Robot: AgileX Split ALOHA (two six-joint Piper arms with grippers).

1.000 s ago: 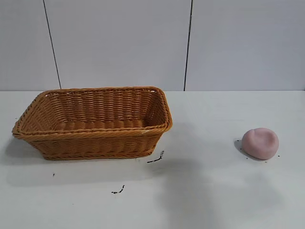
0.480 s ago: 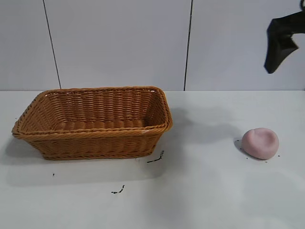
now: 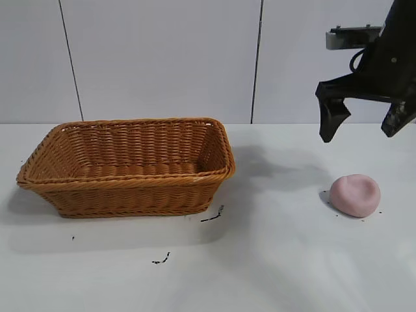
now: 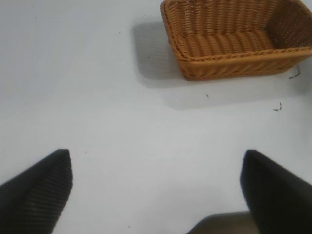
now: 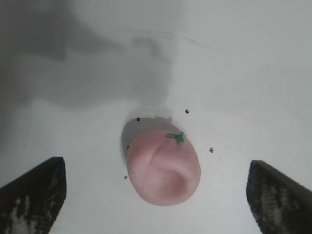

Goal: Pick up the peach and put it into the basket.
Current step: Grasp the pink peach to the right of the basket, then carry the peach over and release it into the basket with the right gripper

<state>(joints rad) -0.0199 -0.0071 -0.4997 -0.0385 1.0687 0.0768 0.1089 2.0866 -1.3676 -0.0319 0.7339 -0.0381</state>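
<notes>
The pale pink peach (image 3: pixel 355 195) lies on the white table at the right; the right wrist view shows it (image 5: pixel 164 167) with a small green stem. My right gripper (image 3: pixel 361 130) hangs open in the air above it, apart from it; in its wrist view the gripper (image 5: pixel 157 195) has a finger on each side of the peach. The orange-brown wicker basket (image 3: pixel 130 184) stands at the left and looks empty; it also shows in the left wrist view (image 4: pixel 229 66). My left gripper (image 4: pixel 156 181) is open and empty over bare table, out of the exterior view.
Small black marks (image 3: pixel 212 216) lie on the table in front of the basket's right corner, and tiny dark specks (image 5: pixel 211 150) dot the table around the peach. A grey panelled wall stands behind the table.
My right arm has come into the exterior view from the upper right and moved down and left, to above the peach. The peach and basket have not moved.
</notes>
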